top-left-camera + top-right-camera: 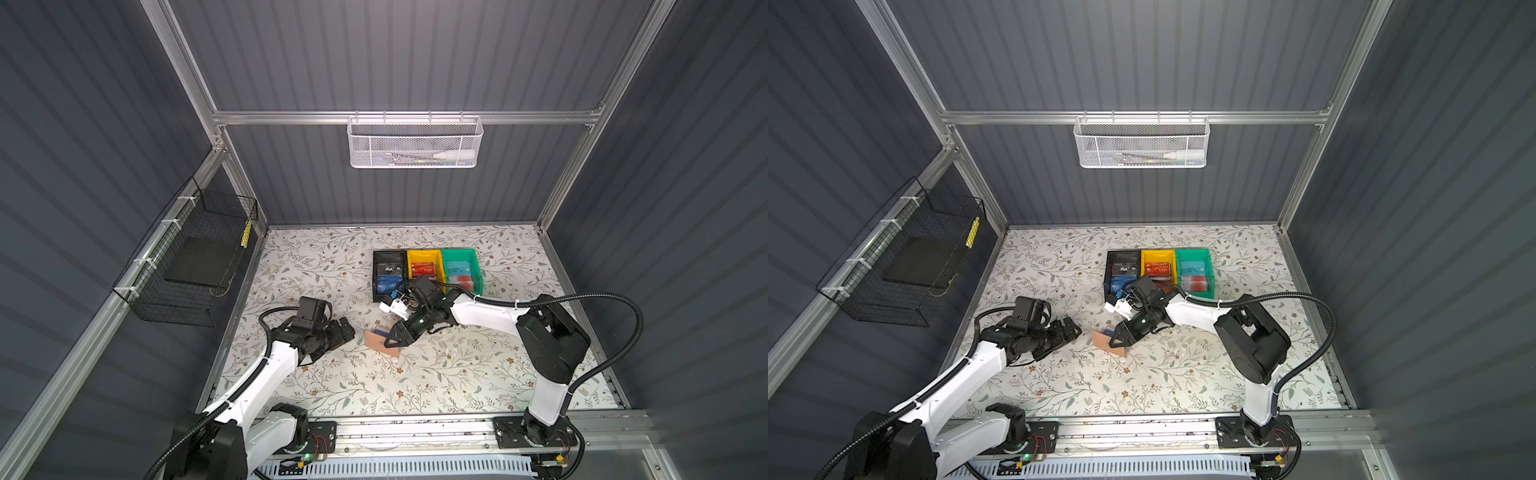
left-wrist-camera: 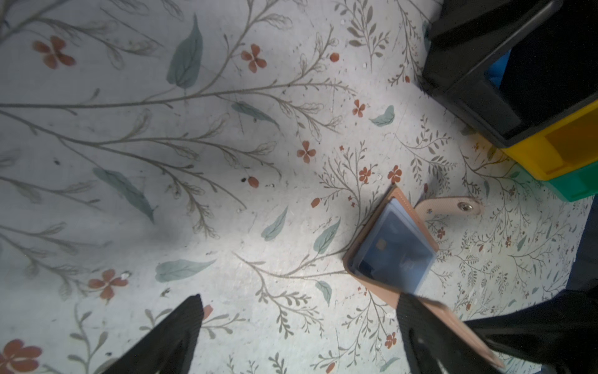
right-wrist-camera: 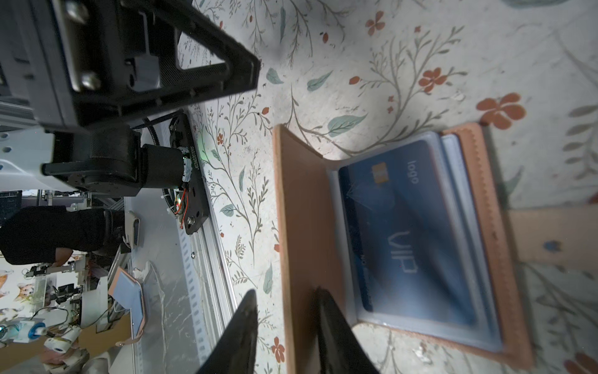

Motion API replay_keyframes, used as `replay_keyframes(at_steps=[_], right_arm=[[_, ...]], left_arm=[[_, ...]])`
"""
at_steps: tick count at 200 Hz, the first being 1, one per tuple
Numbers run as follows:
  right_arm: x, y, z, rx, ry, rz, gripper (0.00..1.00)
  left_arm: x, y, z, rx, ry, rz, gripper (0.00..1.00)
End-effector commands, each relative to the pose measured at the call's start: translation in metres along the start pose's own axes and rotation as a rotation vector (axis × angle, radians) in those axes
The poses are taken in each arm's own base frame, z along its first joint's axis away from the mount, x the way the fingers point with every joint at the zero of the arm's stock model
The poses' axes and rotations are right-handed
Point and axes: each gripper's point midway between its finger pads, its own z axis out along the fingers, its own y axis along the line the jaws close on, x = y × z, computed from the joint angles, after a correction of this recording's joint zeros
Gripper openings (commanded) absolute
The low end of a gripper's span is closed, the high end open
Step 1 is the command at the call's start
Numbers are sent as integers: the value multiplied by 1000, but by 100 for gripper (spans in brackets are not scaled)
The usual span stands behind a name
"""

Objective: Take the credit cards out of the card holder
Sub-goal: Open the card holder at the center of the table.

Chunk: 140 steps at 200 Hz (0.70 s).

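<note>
- Near the middle of the floral tabletop [image 1: 332, 382], between the two arms: card holder [image 1: 374, 338], peach-pink, spread open.
- One cover [image 3: 304, 210] raised on edge; other half flat, with clear sleeves [image 3: 453, 155] fanned on top.
- In the uppermost sleeve: blue card [image 3: 411, 233], fully inside, printed "logo" and "VIP", gold chip near one corner.
- Beside the card holder, flat on the tabletop: snap strap [image 2: 453, 207], unfastened.
- Low over the card holder: right gripper [image 3: 284, 293], jaws drawn in to a small gap astride the raised cover, one finger on the sleeve side, one on the outer side; cannot tell whether pinching the cover or just clear of it.
- Just beside the card holder, on the left arm's side: left gripper [image 1: 347, 328], jaws spread wide, only bare tabletop between them, nothing held.
- In the left wrist view, one finger [image 2: 417, 323] in front of the cover's blurred edge; contact impossible to judge.
- Toward the back of the tabletop, behind the right gripper: black bin [image 1: 375, 274], yellow bin [image 1: 424, 252] and green bin [image 1: 478, 270], touching in a row.
- In the black bin: dark card [image 1: 390, 269] printed "Vip".
- In the yellow bin: red card [image 1: 423, 269] printed "VIP".
- In the green bin: pale card [image 1: 457, 268], also "VIP".
- On the back wall: white mesh basket [image 1: 415, 145]; on the left wall: black wire basket [image 1: 187, 266].
</note>
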Motion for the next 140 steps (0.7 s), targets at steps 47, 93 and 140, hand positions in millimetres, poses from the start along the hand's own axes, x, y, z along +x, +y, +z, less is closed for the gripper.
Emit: replay_keyframes(at_steps=[47,93,140], right_arm=[[9,-16,-7,138,60,38,0],[10,-40,-28,328,42,131,0],[4,-54,-64,519,-39,180,0]], left_arm=[[2,7,-6,4,26,-4,96],[-10,12,-16,-76,2,31,93],[-21,0,-12,-54,11,51,93]])
